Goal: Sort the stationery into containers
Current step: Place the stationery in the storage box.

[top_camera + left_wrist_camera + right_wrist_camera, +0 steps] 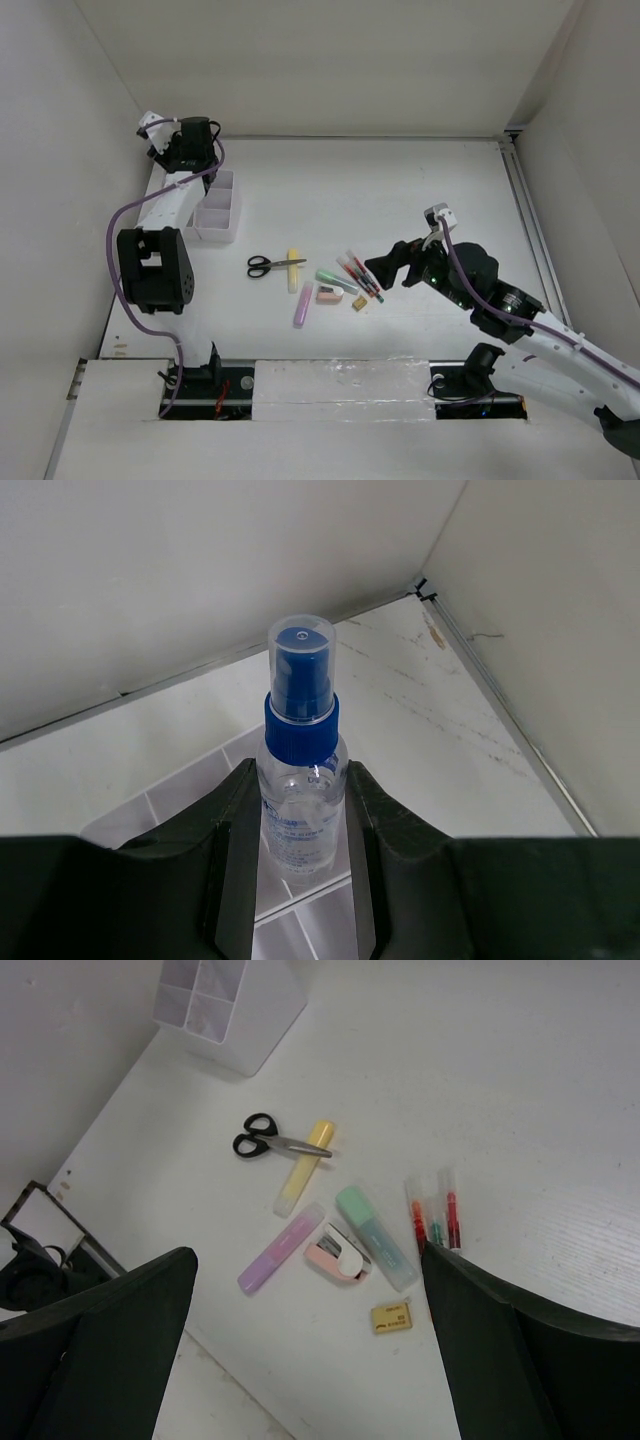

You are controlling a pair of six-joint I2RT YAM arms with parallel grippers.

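I hold the left gripper [300, 792] clamped on the upright bottle [300, 705] over the far end of the organizer box [222, 226], while my right gripper [378, 272] hangs wide open well right of that box, above the pens [360, 274].

White tubular links and black joint housings make up the left arm [168, 208] and right arm [548, 345]; a lilac cable [112, 245] trails along each. The left gripper [300, 790] and right gripper [305, 1255] have thick, wedge-shaped matte-black fingers [110, 1330].
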